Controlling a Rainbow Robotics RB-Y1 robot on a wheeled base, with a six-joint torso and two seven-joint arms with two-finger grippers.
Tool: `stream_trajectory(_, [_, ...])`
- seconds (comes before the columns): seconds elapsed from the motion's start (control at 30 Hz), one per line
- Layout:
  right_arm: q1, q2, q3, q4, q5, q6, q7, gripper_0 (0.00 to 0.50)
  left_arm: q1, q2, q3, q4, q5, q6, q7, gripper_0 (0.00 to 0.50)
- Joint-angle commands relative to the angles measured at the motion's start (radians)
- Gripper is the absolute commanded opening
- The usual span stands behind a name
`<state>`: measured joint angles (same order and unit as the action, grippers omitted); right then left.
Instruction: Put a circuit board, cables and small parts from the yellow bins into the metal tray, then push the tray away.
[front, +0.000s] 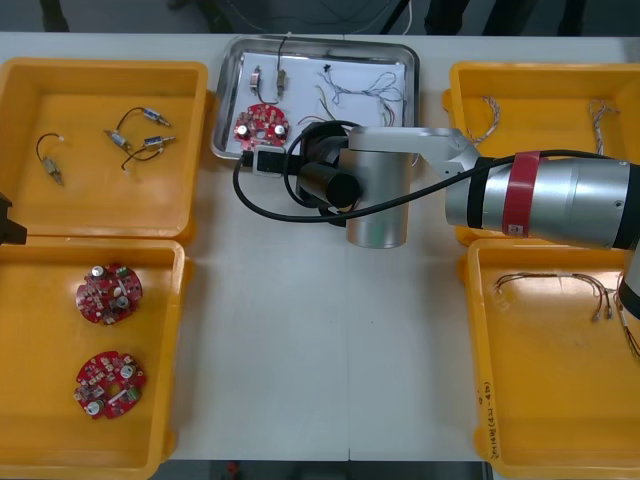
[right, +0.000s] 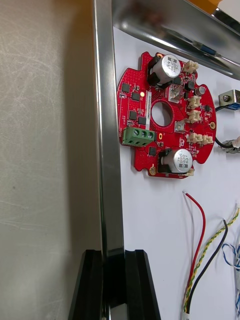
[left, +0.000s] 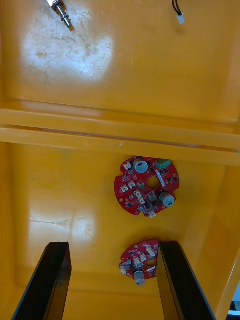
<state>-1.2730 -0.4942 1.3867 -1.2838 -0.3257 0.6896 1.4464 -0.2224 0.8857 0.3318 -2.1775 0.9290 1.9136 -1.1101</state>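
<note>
We start with the light surface (front: 300, 350), which carries four yellow bins (front: 80, 200), two at each side. That leaves the middle lane free for the metal tray (front: 305, 55), which sits at the far middle between the two far bins.

The right arm (front: 560, 200) reaches across from its side to the tray's near edge. In its wrist view, the right end effector (right: 114, 260) is opening to let go of the tray's rim, one finger outside on the surface and one inside on the white floor. We read that opening as the release of the tray, which stands still.

The left end effector (left: 111, 247) hangs released above the near left bin, fingers wide apart, over two spare boards (left: 146, 186). It seems to be idle and well clear of the tray.

Inside the tray, the circuit board (right: 162, 125) lies flat just beside that rim, near the left corner. The cables (front: 365, 88) sprawl toward the far right, and the small metal parts (front: 283, 78) rest near the far wall. We judge that loading is done and that letting go of the tray is the step in hand.
</note>
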Motion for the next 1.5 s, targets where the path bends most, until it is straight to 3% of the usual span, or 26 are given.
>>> stream_trajectory(0.03, [-0.057,-0.024,0.0,-0.005,0.008,-0.01,-0.02,0.197,0.018,0.047,0.032,-0.028,0.004,0.006,-0.085,0.5])
stream_trajectory(0.07, [-0.057,-0.023,0.0,-0.005,0.01,-0.01,-0.021,0.25,0.018,0.047,0.032,-0.028,0.004,0.006,-0.085,0.5])
stream_trajectory(0.13, [-0.06,-0.023,0.0,-0.006,0.008,-0.01,-0.02,0.474,0.018,0.047,0.032,-0.028,0.004,0.006,-0.085,0.5])
stream_trajectory(0.17, [-0.06,-0.023,0.0,-0.006,0.008,-0.01,-0.02,0.5,0.018,0.047,0.032,-0.028,0.004,0.006,-0.085,0.5])
stream_trajectory(0.4, [-0.074,-0.023,-0.003,-0.032,-0.003,0.007,-0.009,0.5,0.018,0.047,0.032,-0.028,0.004,0.006,-0.085,0.5])
stream_trajectory(0.6, [-0.095,-0.023,-0.054,-0.075,-0.122,0.079,0.017,0.5,0.018,0.047,0.032,-0.028,0.004,0.006,-0.085,0.5])
stream_trajectory(0.97, [-0.034,-0.021,-0.276,-0.358,-0.269,0.516,0.026,0.5,0.018,0.047,0.032,-0.028,0.004,0.006,-0.085,0.5])
stream_trajectory(1.2, [0.084,-0.024,-0.456,-0.551,-0.271,0.794,0.006,0.5,0.018,0.047,0.032,-0.028,0.004,0.006,-0.085,0.5])
stream_trajectory(1.5, [0.343,-0.026,-0.779,-0.825,-0.271,1.182,-0.027,0.5,0.018,0.047,0.032,-0.028,0.004,0.006,-0.085,0.5])
